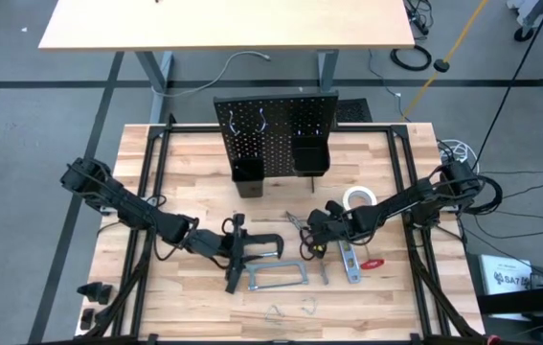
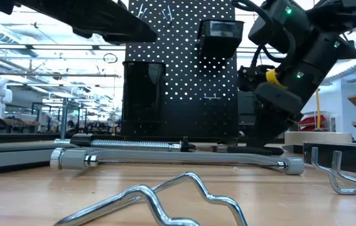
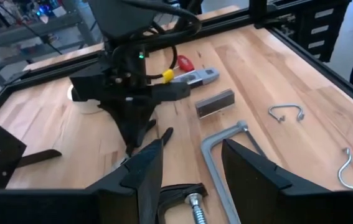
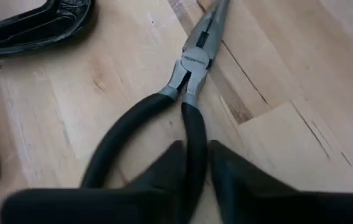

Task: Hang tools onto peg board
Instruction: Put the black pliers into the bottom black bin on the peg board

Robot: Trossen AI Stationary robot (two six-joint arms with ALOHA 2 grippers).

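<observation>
Pinching one pliers (image 4: 185, 93) handle between right jaws.

overhead and table-level views share the peg board (image 1: 276, 134); wrist cameras look close at tabletop.

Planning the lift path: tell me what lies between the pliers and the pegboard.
Nothing visible blocks it. The black-handled needle-nose pliers lie on the wooden tabletop with the right tool closed around one handle. Bare wood runs from there to the upright black perforated pegboard; the white tape roll sits off to the side.
</observation>
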